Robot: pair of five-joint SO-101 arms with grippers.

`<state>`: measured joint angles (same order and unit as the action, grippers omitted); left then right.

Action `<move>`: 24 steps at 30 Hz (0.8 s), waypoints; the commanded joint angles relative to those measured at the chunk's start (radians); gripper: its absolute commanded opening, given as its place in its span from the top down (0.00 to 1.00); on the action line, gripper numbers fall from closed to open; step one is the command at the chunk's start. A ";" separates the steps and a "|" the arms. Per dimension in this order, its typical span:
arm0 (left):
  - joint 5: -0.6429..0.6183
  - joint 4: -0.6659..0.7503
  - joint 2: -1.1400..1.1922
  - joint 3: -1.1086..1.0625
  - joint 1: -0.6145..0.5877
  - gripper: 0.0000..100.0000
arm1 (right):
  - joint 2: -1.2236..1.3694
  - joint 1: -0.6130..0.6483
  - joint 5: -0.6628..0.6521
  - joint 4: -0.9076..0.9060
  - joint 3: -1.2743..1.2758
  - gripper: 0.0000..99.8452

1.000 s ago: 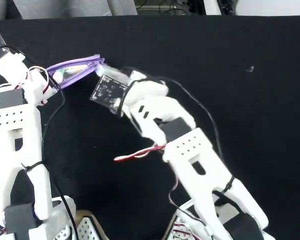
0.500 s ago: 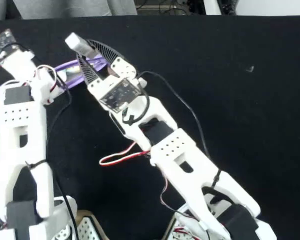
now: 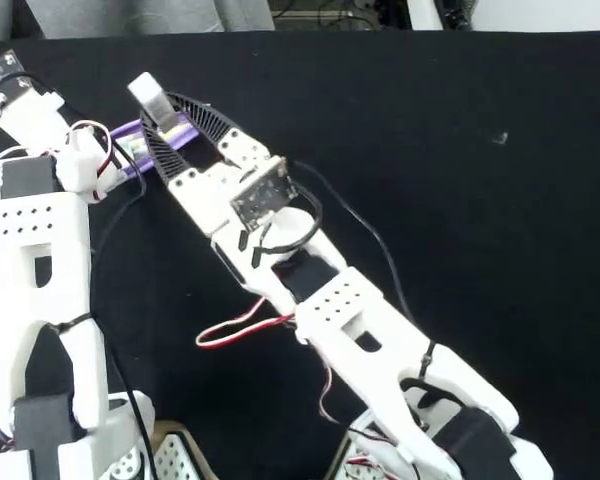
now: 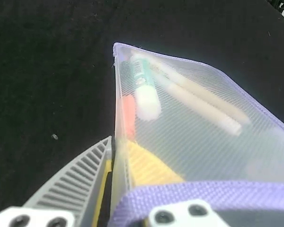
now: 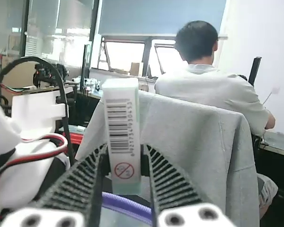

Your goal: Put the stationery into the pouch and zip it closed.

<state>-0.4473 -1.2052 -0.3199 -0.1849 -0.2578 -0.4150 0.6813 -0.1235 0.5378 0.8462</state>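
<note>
The place looks like a robotics lab set up in a shared office. Two white plastic arms [image 3: 40, 280] with perforated shells stand at the near edge of a desk covered in black cloth [image 3: 500, 250]. Their thin red and white wires [image 3: 230, 328] and a bare dark circuit board [image 3: 263, 196] are left exposed. Beyond the desk's far edge lie tangled black cables [image 3: 330, 12]. In the right wrist view, the room behind has a row of large glass windows [image 5: 125, 56] and a long bench crowded with equipment [image 5: 87, 84]. A grey cloth [image 5: 199, 151] hangs over what seems to be a chair back.
</note>
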 commanded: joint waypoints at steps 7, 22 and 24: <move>-0.014 0.005 -0.005 0.073 -0.016 0.97 | 0.073 -0.003 0.201 0.109 0.015 0.99; -0.014 -0.048 0.207 0.203 -0.056 0.97 | 0.358 -0.008 0.218 0.278 -0.064 0.98; -0.014 -0.054 0.226 0.214 -0.056 0.97 | 0.358 -0.008 0.218 0.278 -0.062 0.95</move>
<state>-0.4488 -1.2405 -0.1389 -0.0115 -0.2823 -0.0606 0.6828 0.0913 0.8048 0.8232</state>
